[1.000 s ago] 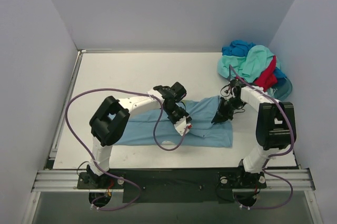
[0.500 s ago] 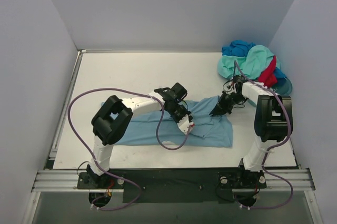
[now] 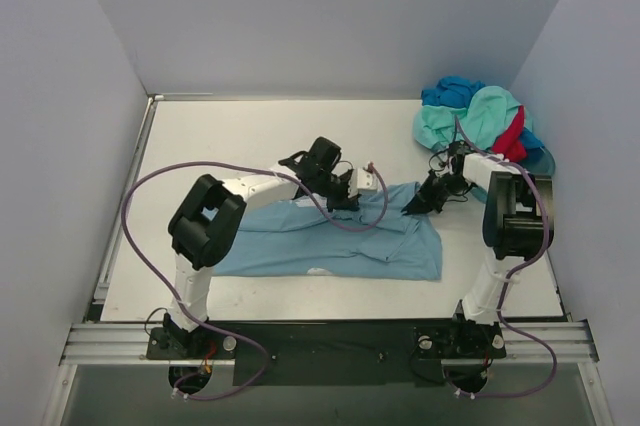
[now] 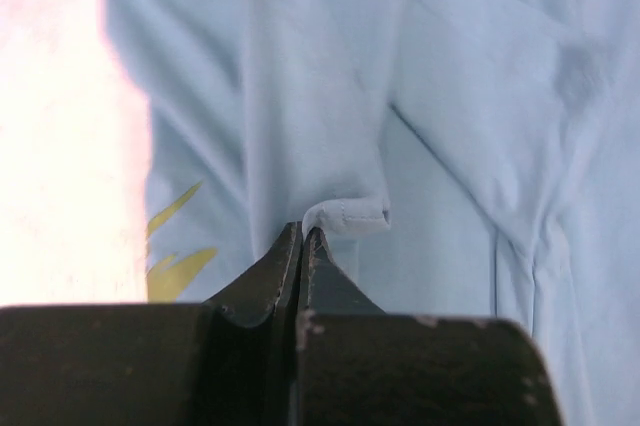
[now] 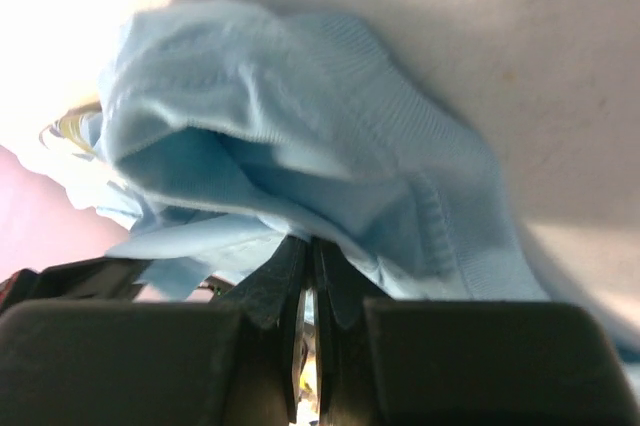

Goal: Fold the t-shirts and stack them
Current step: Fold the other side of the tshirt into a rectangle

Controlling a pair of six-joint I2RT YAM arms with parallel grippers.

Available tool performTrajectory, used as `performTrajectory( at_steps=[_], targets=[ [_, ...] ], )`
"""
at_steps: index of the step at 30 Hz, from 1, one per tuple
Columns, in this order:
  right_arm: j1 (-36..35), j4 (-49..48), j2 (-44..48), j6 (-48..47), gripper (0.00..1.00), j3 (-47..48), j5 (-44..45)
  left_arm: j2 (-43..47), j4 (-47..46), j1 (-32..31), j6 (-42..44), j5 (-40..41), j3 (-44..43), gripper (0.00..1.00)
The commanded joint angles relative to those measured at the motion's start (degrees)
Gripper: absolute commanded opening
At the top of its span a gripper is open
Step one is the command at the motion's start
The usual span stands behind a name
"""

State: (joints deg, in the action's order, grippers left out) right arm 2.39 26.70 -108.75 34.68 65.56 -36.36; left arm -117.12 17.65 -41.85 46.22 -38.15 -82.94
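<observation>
A light sky-blue t-shirt [image 3: 330, 238] lies spread across the middle of the white table [image 3: 230, 136]. My left gripper [image 3: 352, 196] is shut on a hemmed edge of this shirt [image 4: 345, 214], at its far edge near the middle. My right gripper [image 3: 412, 206] is shut on the shirt's far right corner, where the cloth bunches over the jaws [image 5: 300, 166]. Both hold the cloth a little above the table. A pile of mint-green [image 3: 470, 118], red [image 3: 508, 146] and deeper blue [image 3: 448, 92] shirts lies at the back right.
The pile sits on a translucent teal tub [image 3: 541, 164] at the table's right edge. Grey walls close in the table on three sides. Purple cables loop from both arms over the table's near half.
My left gripper has moved from the shirt's middle up to its far edge, carrying cloth with it. My right gripper has drawn slightly back, still shut on the corner.
</observation>
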Motion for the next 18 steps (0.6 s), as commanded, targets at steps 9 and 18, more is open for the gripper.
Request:
performTrajectory(
  at_steps=[9,18],
  targets=[
    [0.95,-0.33,-0.51,3.11,0.0,2.29,1.91,-1.09,-24.59,5.54,-66.23,0.01,7.69,0.0],
    [0.51,-0.16,2.05,3.38,0.05,4.23,4.45,-2.06,-26.0,6.78,-79.87,8.08,9.63,0.03]
  ],
)
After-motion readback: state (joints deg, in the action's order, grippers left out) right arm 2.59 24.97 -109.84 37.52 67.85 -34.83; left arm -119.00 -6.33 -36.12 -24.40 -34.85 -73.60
